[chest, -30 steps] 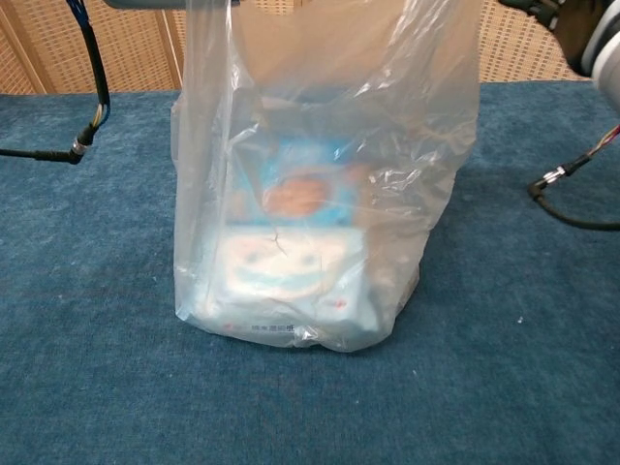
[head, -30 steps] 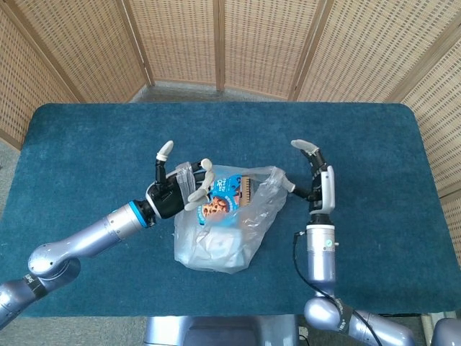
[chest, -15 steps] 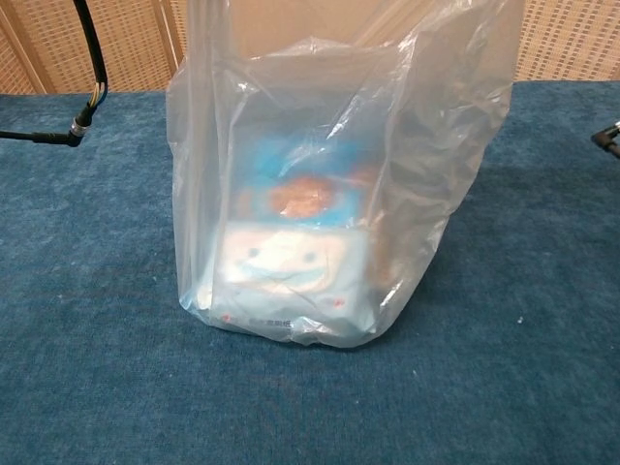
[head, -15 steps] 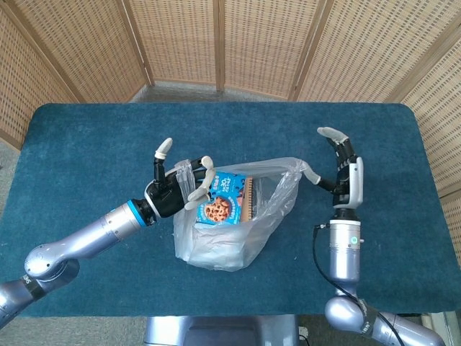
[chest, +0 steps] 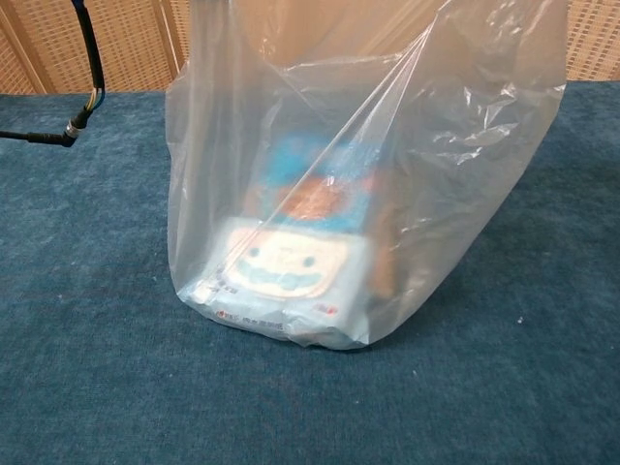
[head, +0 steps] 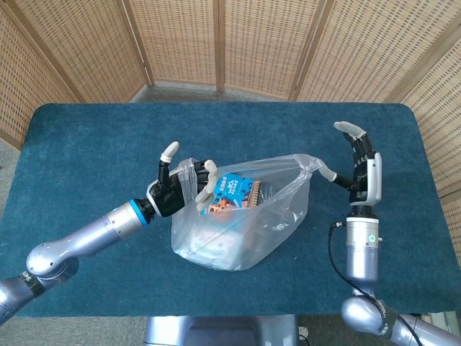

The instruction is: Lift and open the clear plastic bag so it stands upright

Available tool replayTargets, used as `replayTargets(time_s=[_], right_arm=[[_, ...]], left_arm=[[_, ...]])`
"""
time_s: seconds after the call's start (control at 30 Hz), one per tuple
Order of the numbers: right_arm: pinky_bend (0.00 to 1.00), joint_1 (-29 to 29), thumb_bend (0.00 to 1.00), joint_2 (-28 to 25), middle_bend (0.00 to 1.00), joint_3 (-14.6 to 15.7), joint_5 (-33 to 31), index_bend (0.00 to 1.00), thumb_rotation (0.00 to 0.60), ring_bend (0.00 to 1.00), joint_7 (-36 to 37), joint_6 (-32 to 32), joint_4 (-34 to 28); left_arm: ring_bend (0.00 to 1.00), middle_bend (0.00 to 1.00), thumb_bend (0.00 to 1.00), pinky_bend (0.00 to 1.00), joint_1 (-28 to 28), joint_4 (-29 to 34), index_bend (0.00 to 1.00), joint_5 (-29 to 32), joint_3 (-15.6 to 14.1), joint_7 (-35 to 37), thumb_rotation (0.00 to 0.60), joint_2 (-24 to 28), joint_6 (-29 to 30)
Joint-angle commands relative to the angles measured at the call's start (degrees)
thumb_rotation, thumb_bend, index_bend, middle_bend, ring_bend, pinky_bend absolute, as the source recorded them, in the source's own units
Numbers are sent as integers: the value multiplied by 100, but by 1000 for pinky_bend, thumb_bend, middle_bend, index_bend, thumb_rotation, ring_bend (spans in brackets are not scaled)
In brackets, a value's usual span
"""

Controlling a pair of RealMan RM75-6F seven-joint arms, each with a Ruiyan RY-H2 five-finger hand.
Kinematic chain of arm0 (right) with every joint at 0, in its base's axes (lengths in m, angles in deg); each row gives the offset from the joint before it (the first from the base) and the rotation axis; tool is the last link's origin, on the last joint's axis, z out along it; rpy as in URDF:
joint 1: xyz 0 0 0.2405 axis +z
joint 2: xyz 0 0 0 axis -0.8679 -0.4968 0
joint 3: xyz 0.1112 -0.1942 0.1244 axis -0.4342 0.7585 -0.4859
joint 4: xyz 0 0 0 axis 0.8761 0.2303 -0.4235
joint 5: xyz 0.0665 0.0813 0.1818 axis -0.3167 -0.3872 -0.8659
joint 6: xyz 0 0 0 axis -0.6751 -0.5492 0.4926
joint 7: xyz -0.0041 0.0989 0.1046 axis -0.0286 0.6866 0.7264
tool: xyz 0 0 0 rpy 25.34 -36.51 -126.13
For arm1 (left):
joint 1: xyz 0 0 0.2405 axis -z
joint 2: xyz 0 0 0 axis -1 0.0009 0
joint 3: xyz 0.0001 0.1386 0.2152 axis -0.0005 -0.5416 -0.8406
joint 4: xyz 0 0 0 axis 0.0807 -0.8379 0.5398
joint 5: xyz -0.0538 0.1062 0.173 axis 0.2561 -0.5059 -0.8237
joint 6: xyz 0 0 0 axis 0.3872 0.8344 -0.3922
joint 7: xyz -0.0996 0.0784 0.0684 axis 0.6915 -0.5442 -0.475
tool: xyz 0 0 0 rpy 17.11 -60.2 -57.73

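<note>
Bag [head: 248, 223] of clear plastic sits near the middle of the blue table [head: 86, 144], its base resting on the cloth and its mouth pulled wide between the two hands. On one side, the left hand [head: 176, 189] grips the rim, fingers [head: 207, 189] curled over the plastic with one fingertip sticking up free. At the opposite corner, the right hand [head: 356, 162] stands upright with its fingers spread; its thumb appears to pinch or hook the stretched rim, though the contact is too small to make out for sure. Inside the bag, a blue cookie box [head: 232, 193] leans near the left hand, above a white pack [chest: 286, 266] with a smiling face lying on the bottom. In the chest view the bag [chest: 358, 174] stands tall, its film drawn taut toward the upper right.
</note>
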Motion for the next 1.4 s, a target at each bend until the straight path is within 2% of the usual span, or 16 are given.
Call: replayTargets(time_s=[0.03,0.2,0.37,0.5,0.67,0.9,1.07,1.17,1.4], right_arm=[[97,-10,62,-62,260,-20,-33,263,557,134,45,14,-15],[94,-28,63,-185,259,-22,-59,262,556,133,107,32,-29],[93,-58,63,-280,259,7,-74,263,549,134,161,34,-30],[93,-64,62,-310,259,46,-61,263,550,134,181,36,-26],[93,-67,62,-341,258,95,-43,263,546,133,219,43,-11],[92,-130,63,-425,258,123,-48,263,547,132,317,16,-25],[93,-183,62,-458,257,193,-45,263,546,131,365,0,-13],[93,-194,62,-468,256,227,-13,263,547,131,383,-12,-24],[92,-174,62,-502,256,242,46,263,545,129,375,-45,-47]], left_arm=[[658,613,178,601,37,-73,469,-225,19,-271,0,29,-78],[586,609,178,518,30,-170,469,-409,49,-592,0,-48,-147],[499,566,156,438,-35,-300,469,-313,173,-713,0,-200,-406],[389,489,142,367,-94,-352,450,-272,236,-838,0,-313,-535],[271,392,139,256,-184,-398,369,-251,276,-1058,0,-450,-733],[251,370,134,238,-401,-449,337,-8,378,-1186,0,-663,-956],[186,316,129,158,-527,-390,296,27,360,-1272,0,-717,-854],[162,291,122,127,-549,-359,288,-84,341,-1423,0,-700,-793],[145,265,116,120,-481,-292,235,-500,244,-1968,0,-693,-730]])
